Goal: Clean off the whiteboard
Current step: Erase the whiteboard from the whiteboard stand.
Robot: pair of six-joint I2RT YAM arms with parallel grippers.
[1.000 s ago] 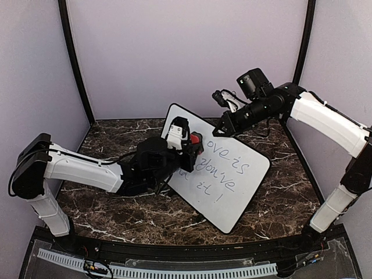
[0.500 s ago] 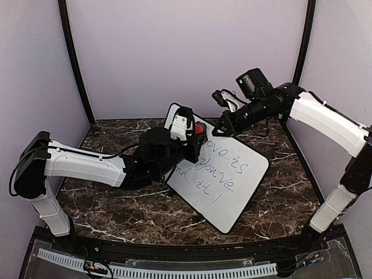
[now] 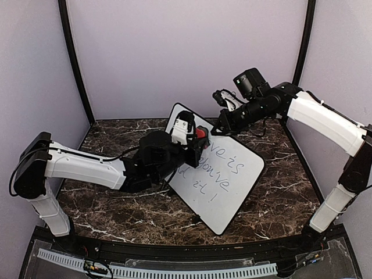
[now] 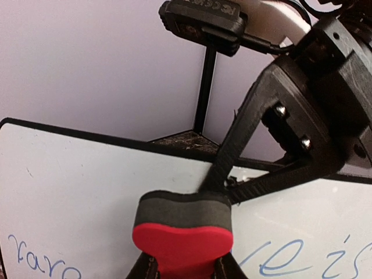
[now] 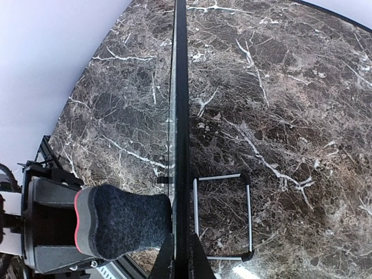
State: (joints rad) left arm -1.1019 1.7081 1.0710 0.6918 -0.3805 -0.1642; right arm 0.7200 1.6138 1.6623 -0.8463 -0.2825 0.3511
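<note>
The whiteboard [image 3: 224, 174] stands tilted on the marble table, with blue-grey handwriting on its face. My right gripper [image 3: 222, 125] is shut on its top rim and holds it up; in the right wrist view the board shows edge-on [image 5: 181, 116] between the fingers. My left gripper [image 3: 197, 141] is shut on a red eraser [image 3: 200, 133] with a dark felt pad [image 4: 181, 208], pressed against the board's upper left part [image 4: 70, 192]. The eraser's felt [image 5: 122, 220] touches the board's face in the right wrist view.
A wire stand [image 5: 222, 216] folds out behind the board onto the marble table [image 3: 104, 197]. Purple walls with black corner posts [image 3: 74, 64] close in the back and sides. A perforated white strip [image 3: 174, 270] runs along the near edge.
My left gripper has carried the eraser up and to the right along the board's upper edge. The first letters of the top line are gone. The board has shifted slightly left.
</note>
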